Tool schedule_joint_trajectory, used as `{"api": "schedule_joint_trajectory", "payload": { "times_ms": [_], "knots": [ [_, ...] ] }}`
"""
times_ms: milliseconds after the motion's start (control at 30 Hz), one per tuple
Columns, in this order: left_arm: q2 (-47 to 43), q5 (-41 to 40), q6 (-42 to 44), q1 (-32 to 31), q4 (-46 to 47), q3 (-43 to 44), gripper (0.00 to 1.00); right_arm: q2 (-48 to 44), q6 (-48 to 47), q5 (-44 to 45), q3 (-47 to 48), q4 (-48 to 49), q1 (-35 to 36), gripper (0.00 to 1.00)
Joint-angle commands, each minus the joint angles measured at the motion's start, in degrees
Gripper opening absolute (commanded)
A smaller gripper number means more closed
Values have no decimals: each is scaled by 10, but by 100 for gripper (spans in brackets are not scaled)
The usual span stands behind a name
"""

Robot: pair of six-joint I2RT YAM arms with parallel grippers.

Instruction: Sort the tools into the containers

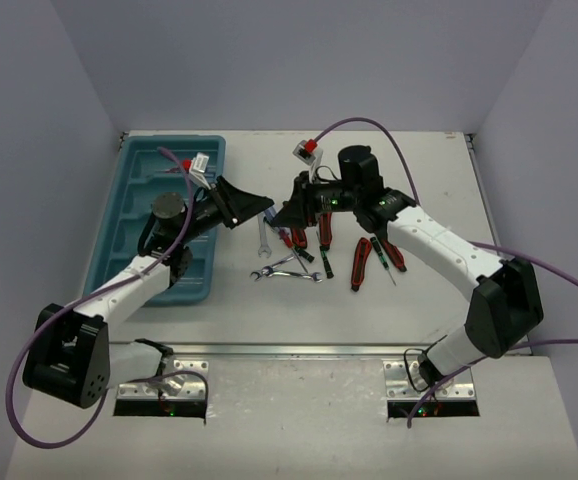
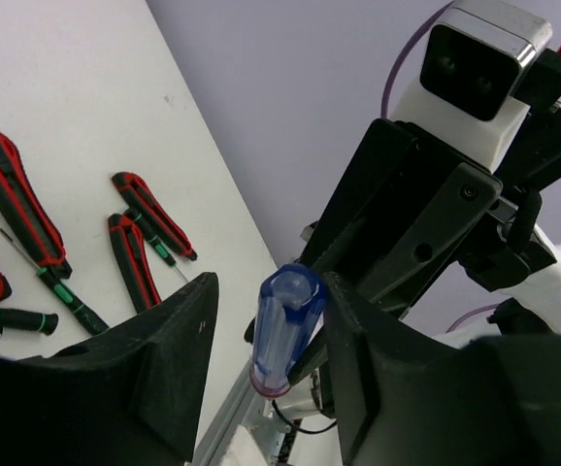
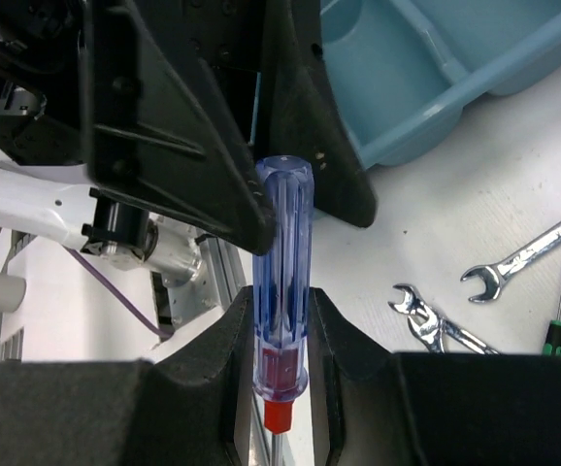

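Note:
A blue clear-handled screwdriver (image 3: pixel 280 262) with a red collar is held in mid-air between the two arms. My right gripper (image 3: pixel 280 301) is shut on the lower part of its handle. My left gripper (image 2: pixel 269 291) is open around the handle's butt end (image 2: pixel 285 325); one finger touches it and the other stands apart. In the top view the two grippers meet at the table's middle, left (image 1: pixel 259 207) and right (image 1: pixel 287 212). The teal tray (image 1: pixel 134 215) lies at the left, behind the left arm. Other tools lie on the table below the grippers.
Red-and-black utility knives and black-green screwdrivers (image 1: pixel 325 258) lie right of centre. Silver wrenches (image 1: pixel 287 268) lie below the grippers and show in the right wrist view (image 3: pixel 528 252). The tray's corner (image 3: pixel 436 58) is close behind the left fingers (image 3: pixel 164 116).

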Motion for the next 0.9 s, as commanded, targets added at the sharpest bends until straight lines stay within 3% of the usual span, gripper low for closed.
{"api": "schedule_joint_trajectory", "payload": {
  "times_ms": [0, 33, 167, 233, 267, 367, 400, 533, 700, 767, 867],
  "knots": [
    [15, 2, 0, -20, 60, 22, 42, 7, 2, -13, 25, 44, 4, 0],
    [17, 3, 0, -24, 61, 24, 40, 13, 0, -9, 30, 40, 4, 0],
    [25, 3, 4, -33, 59, 32, 4, 29, 4, 2, 32, 41, 4, 0],
    [24, -6, 14, -33, 39, 41, 0, 30, 9, 27, 30, 40, 3, 5],
    [22, -16, 28, -32, 17, 49, 0, 30, 13, 44, 29, 37, 2, 14],
    [31, -97, 66, -15, -147, 95, 0, 22, 9, 121, 23, 9, -10, 87],
    [32, -117, 68, 0, -157, 105, 0, 19, 9, 125, 20, -10, -11, 98],
    [85, -197, 55, 136, -240, 150, 0, -32, 32, 234, -36, -67, -69, 99],
    [152, -328, 19, 222, -267, 202, 0, -99, 23, 300, -123, -68, -108, 99],
    [171, -336, 1, 235, -262, 229, 0, -106, 17, 306, -132, -68, -109, 99],
    [270, -332, -29, 283, -269, 312, 0, -104, 4, 296, -135, -81, -112, 99]
  ]
}}
